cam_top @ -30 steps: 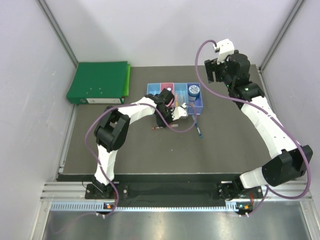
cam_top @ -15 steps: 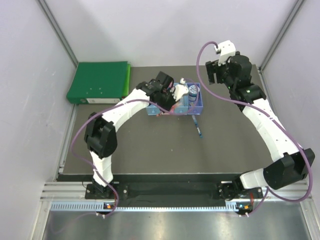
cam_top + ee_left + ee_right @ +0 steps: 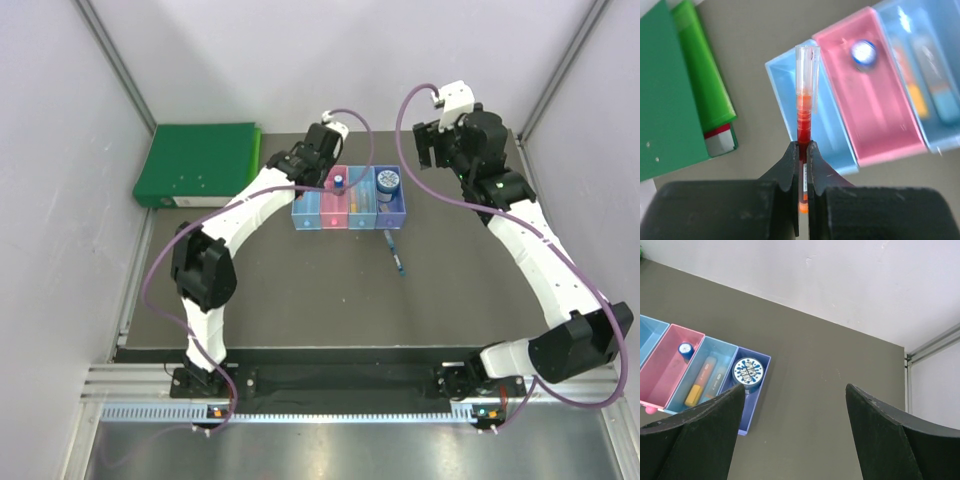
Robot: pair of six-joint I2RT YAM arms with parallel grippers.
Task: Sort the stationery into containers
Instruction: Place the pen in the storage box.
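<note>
Green binder (image 3: 198,163) lies flat at far-left corner of mat (image 3: 280,300), right edge near the bin row. L gripper (image 3: 804,146) is clamped tight on red pen (image 3: 806,95): fingers pinch the lower barrel, pen sticks straight out from the tips, clear cap end leading, long axis in line w/ the fingers, over leftmost light-blue bin (image 3: 782,90). Pink bin (image 3: 880,115) next to it has blue-white bottle (image 3: 863,52) at its far end. 3rd bin (image 3: 720,351), light blue, has orange-pink marker (image 3: 699,382) lying lengthwise. Purple bin (image 3: 393,210) holds round blue tub (image 3: 388,181). Dark blue pen (image 3: 397,254) lies on mat just in front of purple bin, axis roughly near-to-far, slightly slanted. Bare mat in front & right of row. R gripper (image 3: 795,387) spread wide, nothing in it, up above mat right of purple bin
</note>
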